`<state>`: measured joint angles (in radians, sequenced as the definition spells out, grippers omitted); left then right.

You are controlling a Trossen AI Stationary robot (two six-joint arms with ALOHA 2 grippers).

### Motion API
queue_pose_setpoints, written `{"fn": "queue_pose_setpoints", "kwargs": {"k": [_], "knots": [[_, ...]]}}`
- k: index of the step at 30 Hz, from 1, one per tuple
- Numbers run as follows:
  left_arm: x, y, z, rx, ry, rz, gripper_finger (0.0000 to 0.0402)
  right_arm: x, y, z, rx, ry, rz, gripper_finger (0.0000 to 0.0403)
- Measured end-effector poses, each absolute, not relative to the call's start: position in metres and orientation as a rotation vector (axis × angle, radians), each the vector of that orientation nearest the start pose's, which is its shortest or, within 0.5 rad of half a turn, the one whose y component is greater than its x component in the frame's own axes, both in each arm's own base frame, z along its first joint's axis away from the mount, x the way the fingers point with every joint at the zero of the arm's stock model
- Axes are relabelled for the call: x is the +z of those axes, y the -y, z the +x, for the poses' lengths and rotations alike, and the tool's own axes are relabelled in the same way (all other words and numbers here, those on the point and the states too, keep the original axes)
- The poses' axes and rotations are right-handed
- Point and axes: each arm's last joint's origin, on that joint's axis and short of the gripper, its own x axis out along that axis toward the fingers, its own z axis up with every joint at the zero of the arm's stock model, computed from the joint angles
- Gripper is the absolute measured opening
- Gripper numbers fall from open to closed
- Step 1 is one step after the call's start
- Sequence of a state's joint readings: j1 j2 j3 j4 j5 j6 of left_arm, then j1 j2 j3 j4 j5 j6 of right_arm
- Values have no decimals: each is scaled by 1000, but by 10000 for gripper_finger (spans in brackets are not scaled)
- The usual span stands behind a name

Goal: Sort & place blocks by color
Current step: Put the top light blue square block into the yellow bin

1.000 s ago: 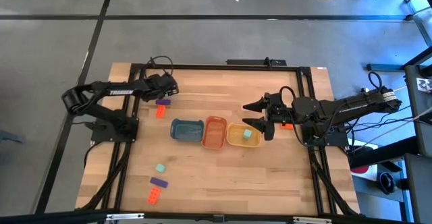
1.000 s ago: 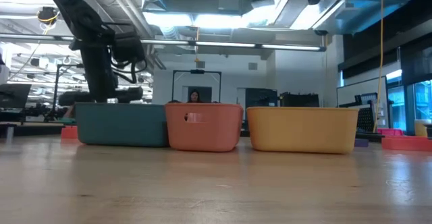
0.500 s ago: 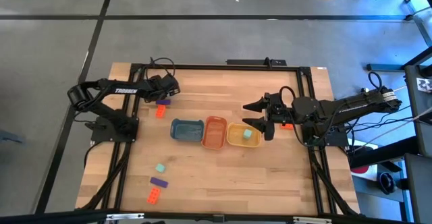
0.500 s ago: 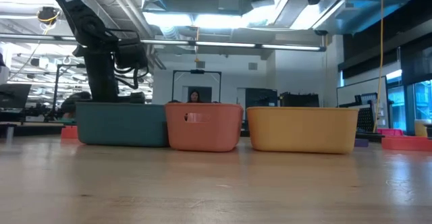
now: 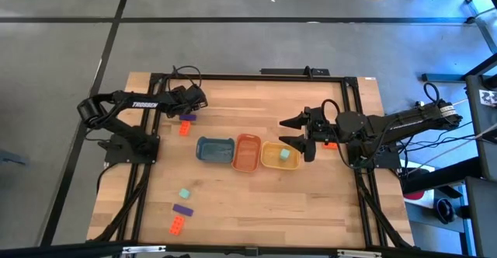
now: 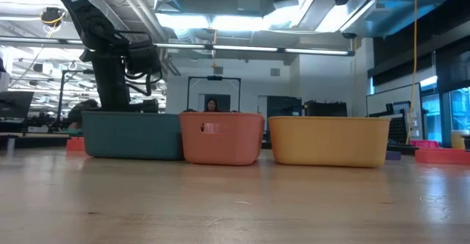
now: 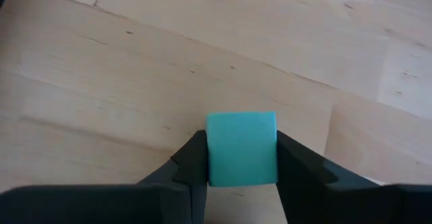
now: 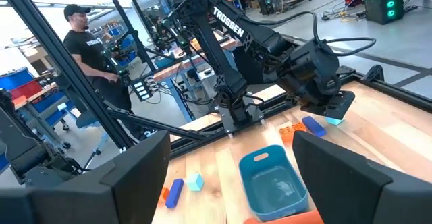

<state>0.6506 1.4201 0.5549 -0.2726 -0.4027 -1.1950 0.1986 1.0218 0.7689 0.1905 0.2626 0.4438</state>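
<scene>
One mint-green cube [image 7: 241, 148] between jaws

Blue tray [image 6: 132, 135] hides left tool (low view).

Table top [image 5: 256, 192]: pale wood planks, smooth, matt – grain and knots visible. Mint block [image 7: 241, 148]: plastic, smooth, matt. Left gripper [image 7: 241, 177] fingers [image 7: 192, 166]: dark, matt. Blue tray [image 6: 132, 135], orange tray [image 6: 222, 137], yellow tray [image 6: 329, 141]: smooth matt plastic.
</scene>
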Motion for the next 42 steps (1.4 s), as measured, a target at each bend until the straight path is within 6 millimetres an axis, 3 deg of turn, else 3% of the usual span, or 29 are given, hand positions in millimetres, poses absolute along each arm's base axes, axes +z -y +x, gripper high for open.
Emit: {"fn": "queue_pose_setpoints", "kwargs": {"k": [6,9,13,18,22,27,32,42], "knots": [[147,-146,172,1390,-473,-1052,122,320,-38,227,-77,-45,456,315],[172,-144,172,1236,-405,-956,122,320,-38,227,-77,-45,452,315],[220,-136,167,981,-206,-809,122,320,-37,227,-98,-39,450,315],[281,-105,151,604,90,-651,122,320,-36,227,-154,-19,450,315],[310,-69,137,300,205,-557,122,323,-36,227,-153,11,414,315],[321,-35,130,99,236,-551,122,324,-36,230,-150,22,285,315],[320,-20,136,156,241,-529,122,322,-38,239,-152,14,187,315],[314,-7,178,103,273,-705,122,341,-50,311,-232,-153,-264,315]]}}
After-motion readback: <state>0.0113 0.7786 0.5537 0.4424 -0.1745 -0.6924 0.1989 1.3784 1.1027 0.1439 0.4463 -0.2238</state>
